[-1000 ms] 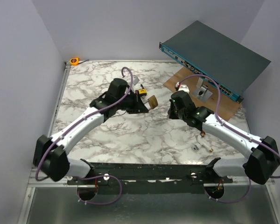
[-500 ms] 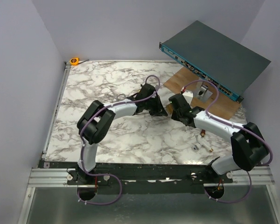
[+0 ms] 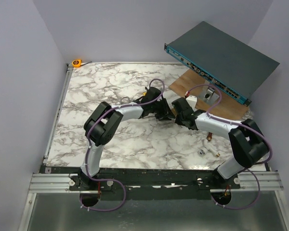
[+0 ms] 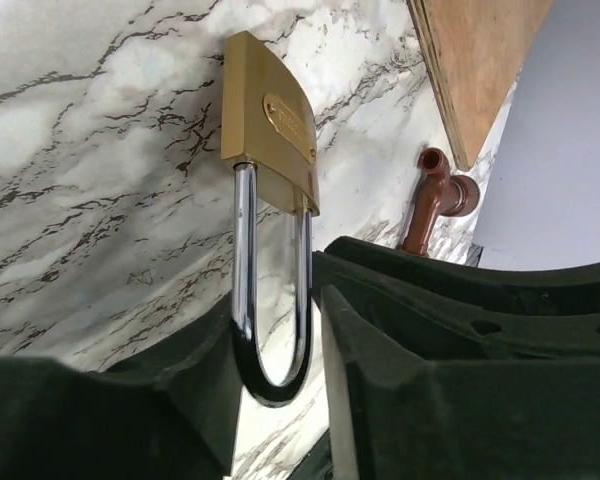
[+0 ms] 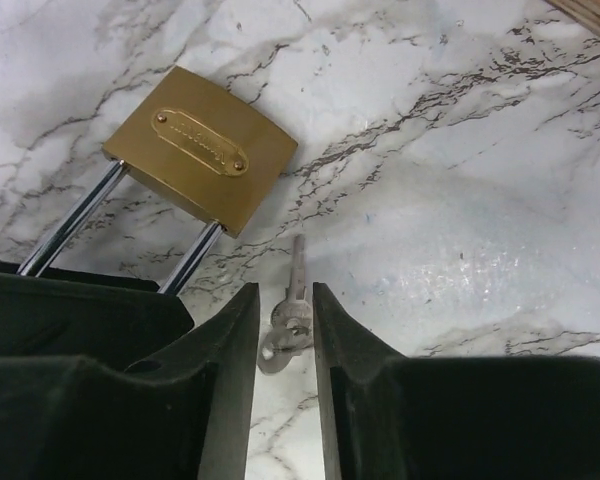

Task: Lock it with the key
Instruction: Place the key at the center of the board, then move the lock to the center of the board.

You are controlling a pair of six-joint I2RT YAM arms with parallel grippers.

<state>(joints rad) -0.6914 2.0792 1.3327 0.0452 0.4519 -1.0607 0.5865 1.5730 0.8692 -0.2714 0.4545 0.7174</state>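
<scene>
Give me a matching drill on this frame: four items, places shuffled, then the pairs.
Things
1. padlock shackle
2. key
3. tape measure
4. network switch

Places
A. far left corner of the table
B. flat on the table, between the right fingers
C. tilted above the wooden board, far right
D. between the left fingers

Pairs: 1-D, 2-B, 3-A, 4-C
</scene>
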